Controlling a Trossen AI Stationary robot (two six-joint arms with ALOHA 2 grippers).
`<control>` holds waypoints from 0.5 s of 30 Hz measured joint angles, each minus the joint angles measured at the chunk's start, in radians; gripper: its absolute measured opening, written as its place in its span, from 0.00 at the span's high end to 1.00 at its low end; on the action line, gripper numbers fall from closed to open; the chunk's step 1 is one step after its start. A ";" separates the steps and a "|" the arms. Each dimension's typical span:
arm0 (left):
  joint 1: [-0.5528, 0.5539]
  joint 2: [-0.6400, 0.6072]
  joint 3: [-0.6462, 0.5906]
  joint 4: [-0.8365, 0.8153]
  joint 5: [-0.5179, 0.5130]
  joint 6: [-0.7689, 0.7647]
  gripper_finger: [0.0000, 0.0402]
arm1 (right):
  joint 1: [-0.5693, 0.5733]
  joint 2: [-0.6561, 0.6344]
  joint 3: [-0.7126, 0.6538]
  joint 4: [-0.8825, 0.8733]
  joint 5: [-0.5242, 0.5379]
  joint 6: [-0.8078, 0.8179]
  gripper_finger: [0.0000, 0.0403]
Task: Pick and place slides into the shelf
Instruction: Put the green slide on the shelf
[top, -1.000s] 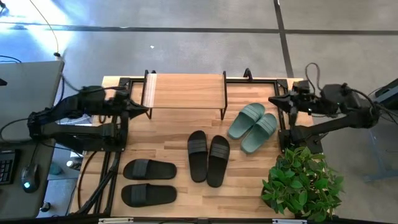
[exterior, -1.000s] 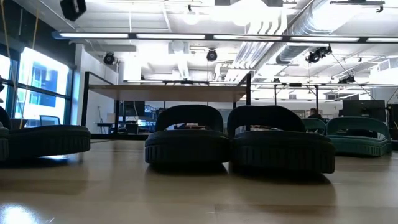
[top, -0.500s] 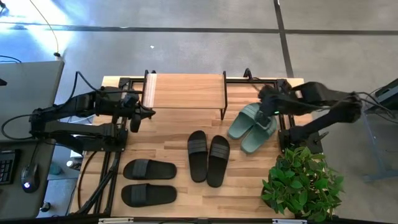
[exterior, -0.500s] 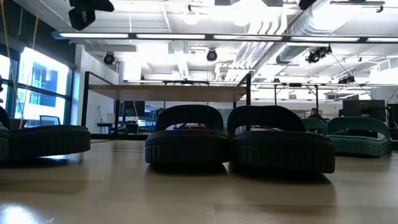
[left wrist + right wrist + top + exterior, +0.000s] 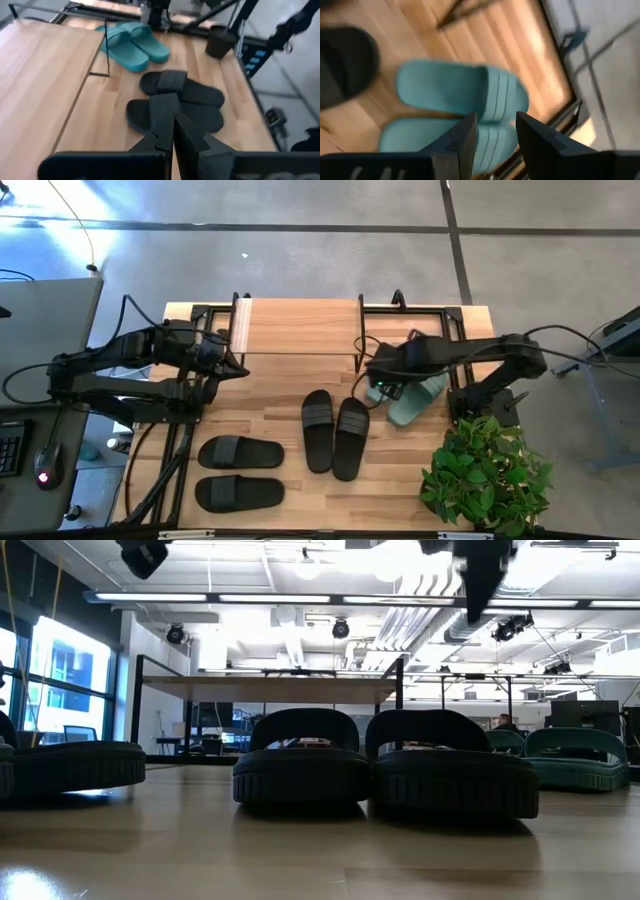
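This was a robotics lab in an open industrial hall: exposed silver ventilation ducts (image 5: 520, 580) and long white strip lights (image 5: 300, 598) ran overhead, a polished grey concrete floor (image 5: 300, 250) surrounded the wooden worktable (image 5: 290, 420), and a computer mouse (image 5: 42, 476) lay at the left.

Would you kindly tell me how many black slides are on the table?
4: one pair centre, in front of the shelf; another pair front-left. None appear hidden.

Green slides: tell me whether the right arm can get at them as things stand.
Probably yes. The right gripper hangs directly over the green slides with its jaws apart, and nothing lies between them. The shelf and the black pair stand off to the side, so the way down looks free.
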 joint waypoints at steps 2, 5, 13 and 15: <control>0.000 0.009 0.000 -0.017 -0.036 0.028 1.00 | -0.024 0.005 -0.064 0.013 -0.031 0.022 0.68; 0.000 0.017 0.000 -0.029 -0.087 0.038 1.00 | -0.057 0.013 -0.177 0.079 -0.032 0.042 0.68; 0.000 0.020 0.000 -0.030 -0.091 0.081 1.00 | -0.133 0.012 -0.406 0.343 -0.023 0.048 0.68; 0.000 0.020 0.000 -0.028 -0.091 0.081 1.00 | -0.145 0.012 -0.435 0.363 0.003 0.050 0.68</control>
